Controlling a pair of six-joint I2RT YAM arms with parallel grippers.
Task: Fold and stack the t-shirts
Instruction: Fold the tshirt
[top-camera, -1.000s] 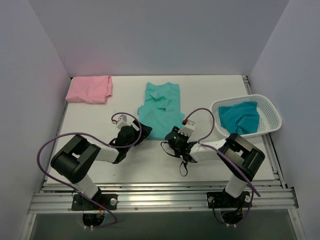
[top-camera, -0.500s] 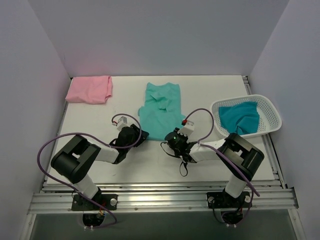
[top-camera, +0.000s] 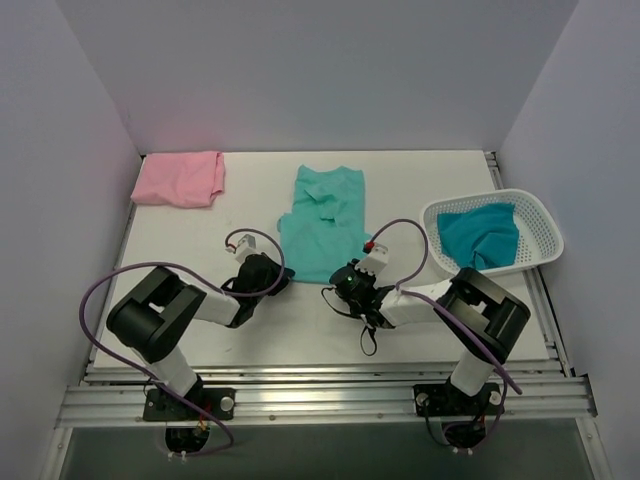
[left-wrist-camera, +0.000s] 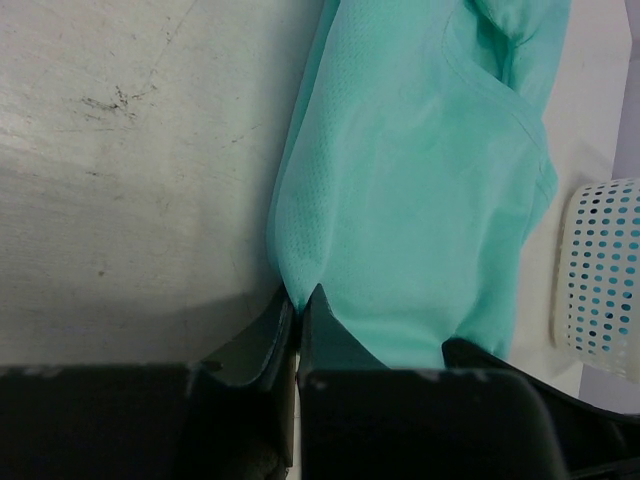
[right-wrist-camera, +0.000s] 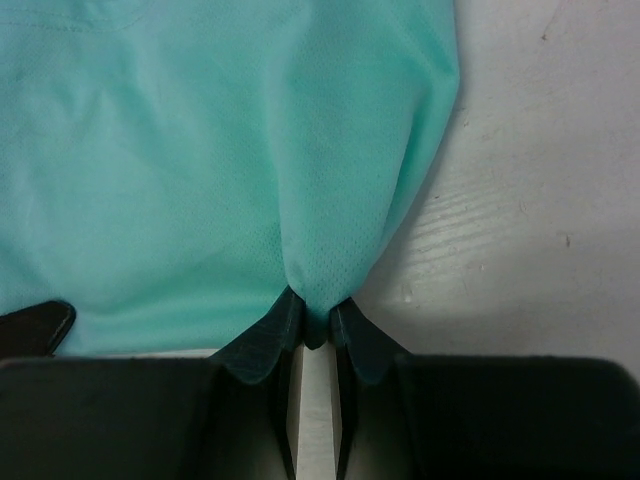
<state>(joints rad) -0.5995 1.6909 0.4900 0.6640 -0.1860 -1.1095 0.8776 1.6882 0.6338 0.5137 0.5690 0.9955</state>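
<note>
A light mint-green t-shirt (top-camera: 322, 220) lies spread in the middle of the table, its hem toward the arms. My left gripper (top-camera: 281, 273) is shut on the hem's near left corner; in the left wrist view its jaws (left-wrist-camera: 298, 300) pinch a fold of the mint cloth (left-wrist-camera: 420, 200). My right gripper (top-camera: 343, 277) is shut on the near right corner, with a bunch of mint cloth (right-wrist-camera: 250, 150) caught between its jaws (right-wrist-camera: 315, 318). A pale pink t-shirt (top-camera: 181, 179) lies folded at the far left. A darker teal t-shirt (top-camera: 478, 235) sits in the basket.
The white mesh basket (top-camera: 535, 215) stands at the table's right edge; its wall (left-wrist-camera: 605, 270) shows in the left wrist view. Grey walls close in the table on three sides. A metal rail runs along the near edge.
Both grippers have closed on the mint-green t-shirt's near hem corners. The hem has shifted slightly toward the arms.
</note>
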